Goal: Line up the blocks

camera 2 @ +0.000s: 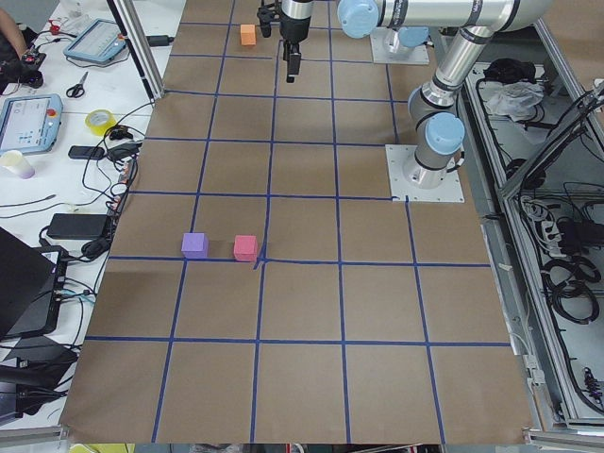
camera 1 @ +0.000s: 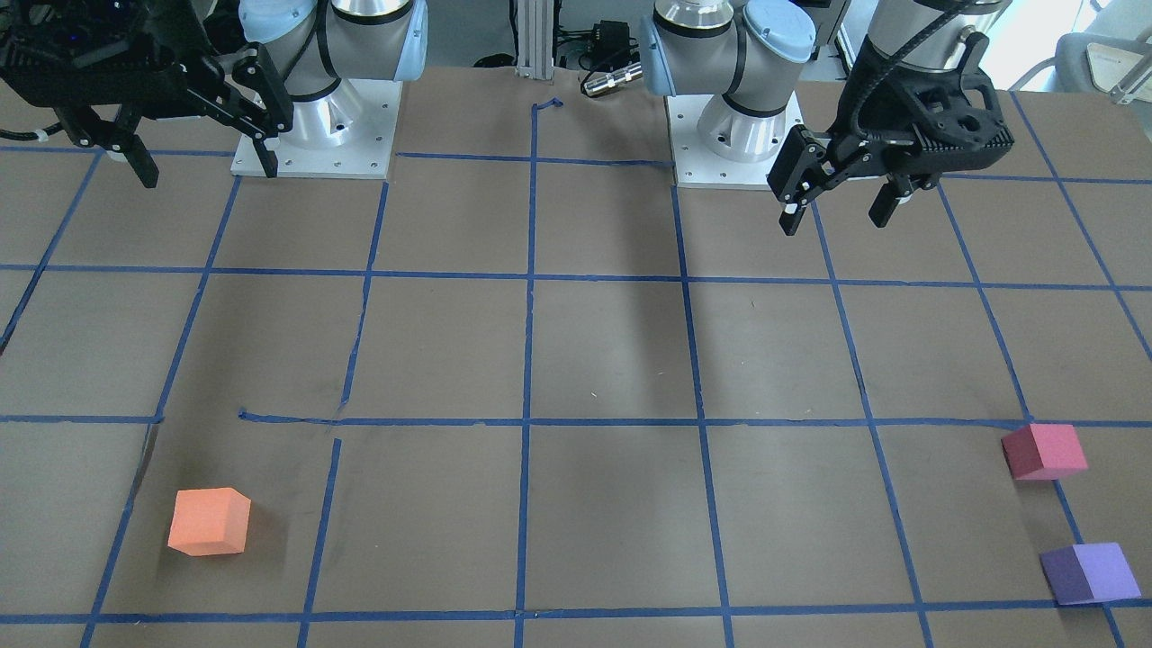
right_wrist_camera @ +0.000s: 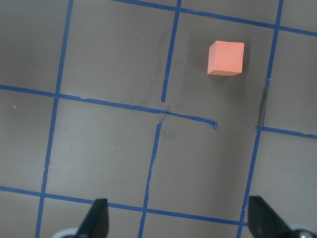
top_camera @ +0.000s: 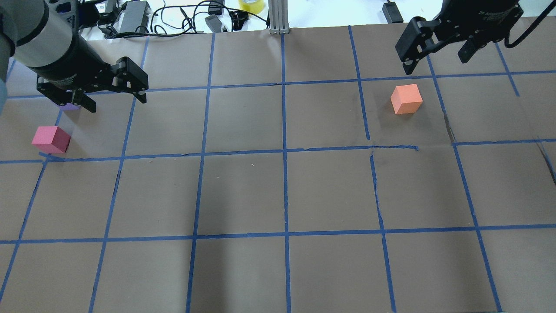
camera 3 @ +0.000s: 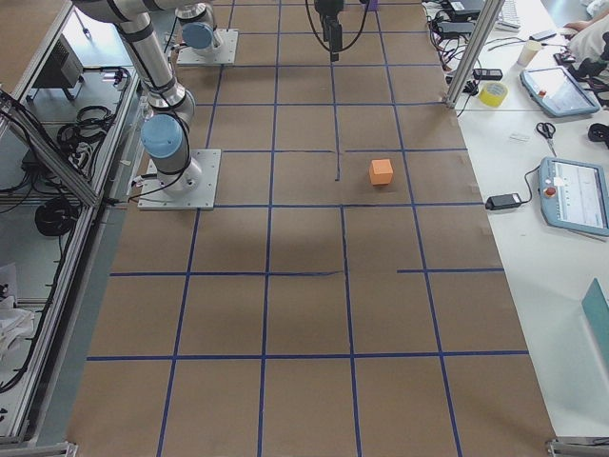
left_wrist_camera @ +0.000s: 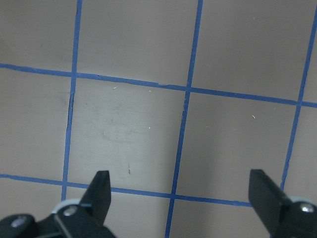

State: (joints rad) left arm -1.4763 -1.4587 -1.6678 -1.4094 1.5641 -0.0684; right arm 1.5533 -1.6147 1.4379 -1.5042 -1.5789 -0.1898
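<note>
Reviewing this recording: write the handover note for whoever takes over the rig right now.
Left gripper: open, empty, raised over the table.
Right gripper: open, empty, raised; its wrist camera sees the orange block.
Blocks: the red-pink block and the purple block sit close together but not touching on the robot's left side of the table. The orange block is alone, far off on the right side.
Done: nothing gripped, no line formed.
Left: bring all three blocks into one row.
</note>
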